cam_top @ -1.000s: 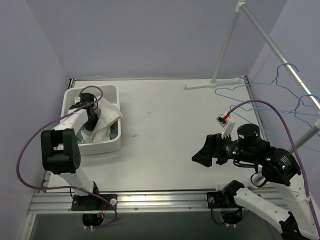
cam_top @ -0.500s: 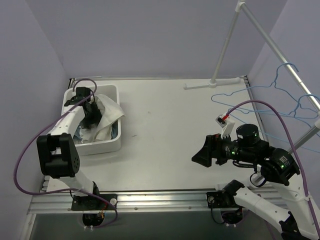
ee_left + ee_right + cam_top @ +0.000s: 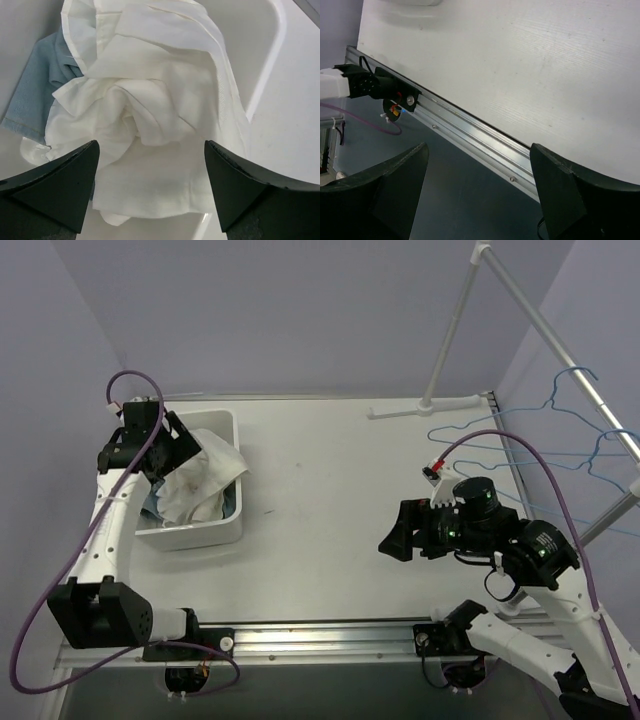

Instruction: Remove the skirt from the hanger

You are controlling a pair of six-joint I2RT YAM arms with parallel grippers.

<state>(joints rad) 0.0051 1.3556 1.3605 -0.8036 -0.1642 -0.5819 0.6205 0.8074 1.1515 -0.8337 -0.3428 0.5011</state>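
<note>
Skirt [image 3: 150, 115] lies crumpled in bin [image 3: 228, 525] at table's left, off hanger [image 3: 434, 431]. Left claw [image 3: 150, 165] hovers directly above it, spread wide, empty. Right claw [image 3: 398, 540] is well apart rightward, likewise wide, empty. Task looks done.

Blue cloth [image 3: 34, 95] mostly hidden under wht skirt [image 3: 150, 100].

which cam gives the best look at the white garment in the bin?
Left wrist: the white garment fills the frame, folds clear, lying over a blue cloth. Top external shows it small, in the bin. Right wrist misses it: only table and rail.
</note>
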